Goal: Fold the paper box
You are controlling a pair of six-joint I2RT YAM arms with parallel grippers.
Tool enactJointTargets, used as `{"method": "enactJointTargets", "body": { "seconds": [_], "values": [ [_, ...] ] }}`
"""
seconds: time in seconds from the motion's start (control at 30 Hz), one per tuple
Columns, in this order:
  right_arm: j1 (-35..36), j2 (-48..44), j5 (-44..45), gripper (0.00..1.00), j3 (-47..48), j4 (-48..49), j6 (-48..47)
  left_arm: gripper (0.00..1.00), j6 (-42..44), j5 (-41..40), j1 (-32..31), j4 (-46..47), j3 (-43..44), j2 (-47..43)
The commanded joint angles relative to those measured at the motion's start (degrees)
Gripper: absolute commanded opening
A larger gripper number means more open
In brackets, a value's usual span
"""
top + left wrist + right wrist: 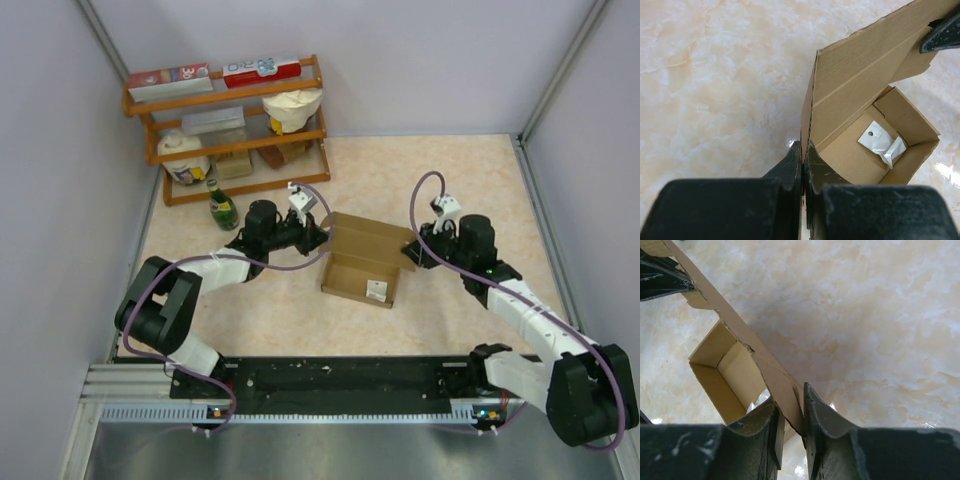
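The paper box point(362, 262) is plain brown cardboard in the middle of the table, its tray open upward and its lid panel raised along the far side. A small white plastic packet point(377, 290) lies inside; it also shows in the left wrist view point(881, 142). My left gripper point(318, 238) is shut on the left end of the lid, and in the left wrist view point(804, 149) the cardboard edge point(860, 85) is pinched between the jaws. My right gripper point(408, 252) is part open around the lid's right end, which in the right wrist view point(790, 407) is a cardboard flap point(740, 335) between the fingers.
A wooden shelf point(150, 105) stands at the back left with red-and-white printed boxes point(262, 68), a cream paper bag point(292, 108) and other items. A green bottle point(222, 207) stands just behind my left arm. Grey walls close in the left, right and back.
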Motion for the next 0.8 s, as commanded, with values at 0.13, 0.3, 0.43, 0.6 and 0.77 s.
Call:
{"method": "enactJointTargets", "body": {
  "seconds": [0.13,0.3,0.43,0.6,0.77],
  "values": [
    [7.49,0.91,10.33,0.12,3.53,0.26,-0.7,0.0,-5.06,-6.23,-1.57,0.04,1.22,-2.83],
    [9.51,1.97,15.6,0.07,4.41,-0.79,0.44,0.0,-6.47,-9.92,-2.98,-1.36,0.43,-4.85],
    [10.65,2.15,19.91,0.06,4.5,-0.97,1.85,0.0,-7.61,-14.05,-4.38,-2.59,-0.45,-6.96],
    [11.88,2.15,24.31,0.07,5.29,-2.99,2.64,0.0,-8.76,-19.15,-5.7,-3.48,-1.86,-9.77],
    [12.85,2.15,26.25,0.1,7.4,-5.54,3.26,0.0,-9.81,-23.1,-6.58,-3.21,-3.17,-10.74]
  ]
}}
